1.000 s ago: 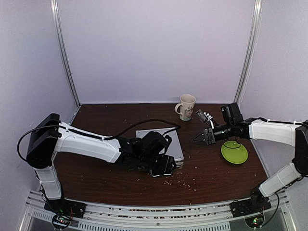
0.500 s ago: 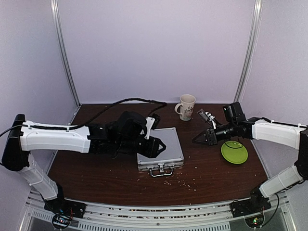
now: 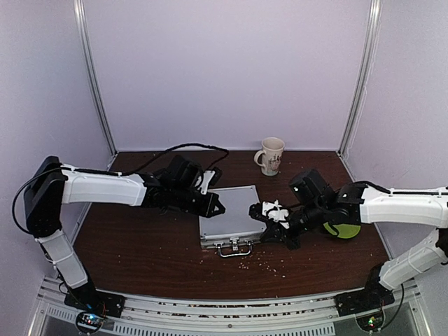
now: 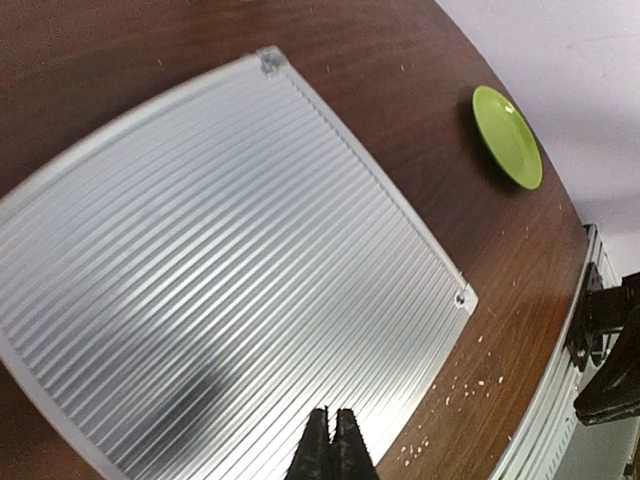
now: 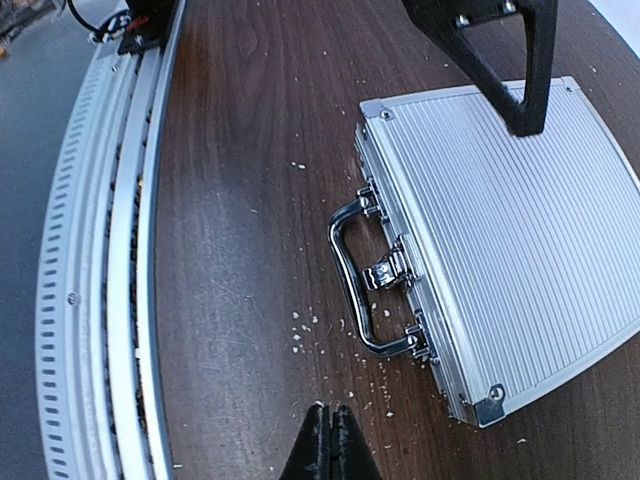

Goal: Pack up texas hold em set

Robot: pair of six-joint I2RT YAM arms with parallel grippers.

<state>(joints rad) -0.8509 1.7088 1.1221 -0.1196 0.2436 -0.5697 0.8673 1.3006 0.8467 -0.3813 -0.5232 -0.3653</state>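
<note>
My left fingers [image 4: 320, 452] and right fingers [image 5: 318, 445] are closed and empty. I'd press the case [image 3: 231, 215] lid flat, then snap the latch [image 5: 385, 272] by the handle [image 5: 345, 283].

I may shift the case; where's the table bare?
Bare: table front-left, between left arm and near rail; back-right, between cream mug and right arm. Crowded: mid-table, left gripper and right gripper flank closed aluminium case; green plate under right arm.

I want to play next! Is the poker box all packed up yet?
Nearly, it seems. The silver case lies closed, and no game pieces show outside it. Nothing is in hand: the left pincer and right pincer are shut and empty, at its sides. Left: maybe checking the latch by the handle, which I cannot judge.
</note>
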